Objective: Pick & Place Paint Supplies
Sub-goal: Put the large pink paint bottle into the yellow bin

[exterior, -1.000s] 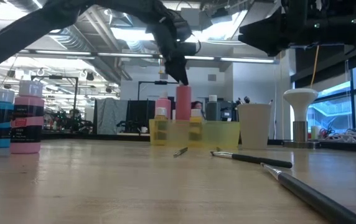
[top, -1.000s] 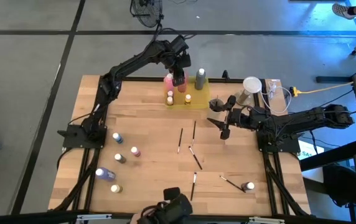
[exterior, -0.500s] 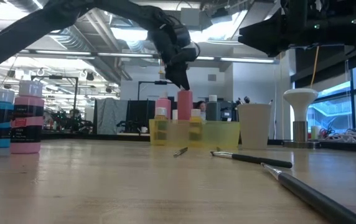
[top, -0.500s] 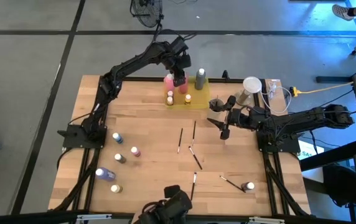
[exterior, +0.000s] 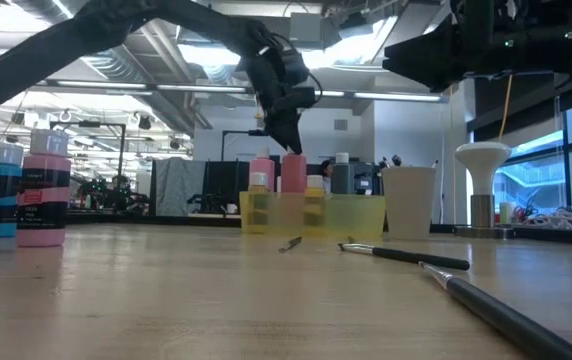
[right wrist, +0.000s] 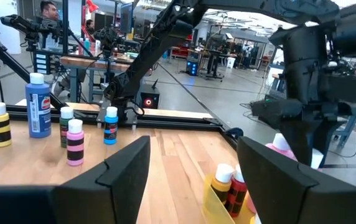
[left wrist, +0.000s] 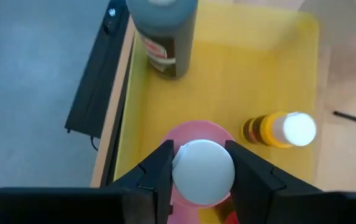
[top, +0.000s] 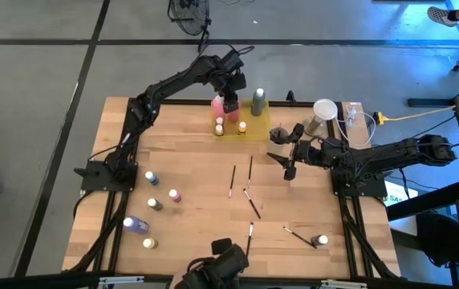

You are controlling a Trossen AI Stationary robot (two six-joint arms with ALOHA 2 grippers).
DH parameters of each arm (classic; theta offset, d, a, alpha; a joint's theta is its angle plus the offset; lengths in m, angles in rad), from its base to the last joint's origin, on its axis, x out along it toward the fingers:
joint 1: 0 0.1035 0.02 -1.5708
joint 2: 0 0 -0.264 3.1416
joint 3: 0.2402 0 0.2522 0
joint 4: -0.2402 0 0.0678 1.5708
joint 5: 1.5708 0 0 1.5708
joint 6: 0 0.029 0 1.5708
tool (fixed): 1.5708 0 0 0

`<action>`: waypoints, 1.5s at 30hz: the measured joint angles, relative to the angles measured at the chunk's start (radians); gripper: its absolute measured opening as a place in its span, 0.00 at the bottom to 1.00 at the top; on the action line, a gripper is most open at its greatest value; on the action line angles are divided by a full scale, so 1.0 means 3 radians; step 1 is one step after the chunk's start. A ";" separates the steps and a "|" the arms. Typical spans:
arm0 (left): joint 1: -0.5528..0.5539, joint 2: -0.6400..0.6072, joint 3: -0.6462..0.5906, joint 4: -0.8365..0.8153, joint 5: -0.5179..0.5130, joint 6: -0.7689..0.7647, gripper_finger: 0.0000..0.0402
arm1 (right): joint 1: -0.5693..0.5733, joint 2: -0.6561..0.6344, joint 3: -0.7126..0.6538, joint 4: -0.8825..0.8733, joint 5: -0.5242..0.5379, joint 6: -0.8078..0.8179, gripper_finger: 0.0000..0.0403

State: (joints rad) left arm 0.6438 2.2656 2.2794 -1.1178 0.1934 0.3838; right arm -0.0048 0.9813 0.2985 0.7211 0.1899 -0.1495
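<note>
My left gripper [left wrist: 201, 171] reaches over the far edge of the table and stands above a pink paint bottle [top: 217, 103] that is upright in the translucent yellow tray [top: 249, 130]. It is shut on the bottle's white cap. A grey bottle [top: 258, 100] and three small bottles [top: 220, 126] [top: 241, 127] also stand in the tray. Several dark-handled brushes [top: 232, 181] [top: 253, 207] lie flat on the middle of the table. My right gripper [top: 290, 164] hangs open above the table's right half, touching nothing. My left gripper pinches the pink bottle's white cap [left wrist: 184, 171] between its two fingers [left wrist: 162, 171]. It comes from above, pointing down. The bottle stands upright below the fingers, inside the yellow tray [exterior: 266, 212]; its base is hidden behind the tray wall.
Several small bottles stand near the table's left edge [top: 151, 177] [top: 174, 195] [top: 135, 225]. One bottle [top: 320, 240] and a brush [top: 298, 235] lie near the right front corner. A grey-beige cup [exterior: 408, 200] stands right of the tray. The wood between the groups is bare.
My left gripper has moved down over the tray with the pink bottle. The bottle sat higher above the tray wall a second ago and now stands lower, down among the other bottles in the tray.
</note>
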 joint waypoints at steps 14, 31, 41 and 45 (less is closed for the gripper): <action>0.0009 0.0043 -0.0002 -0.0031 -0.0125 0.0007 0.30 | -0.0006 0.0000 0.0000 -0.0043 0.0000 -0.0026 0.61; 0.0009 0.0097 0.0011 -0.0011 0.0047 -0.0017 0.34 | -0.0006 0.0000 0.0000 -0.0062 -0.0002 -0.0026 0.61; -0.0005 0.0102 0.0008 -0.0017 0.0035 -0.0022 0.34 | -0.0006 0.0000 0.0000 -0.0086 -0.0002 -0.0026 0.61; -0.0005 0.0104 0.0007 -0.0021 0.0034 -0.0085 0.35 | -0.0006 0.0000 0.0000 -0.0086 -0.0002 -0.0028 0.61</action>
State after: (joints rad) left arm 0.6423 2.2967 2.2814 -1.1240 0.2036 0.3584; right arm -0.0067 0.9813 0.2985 0.6952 0.1894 -0.1577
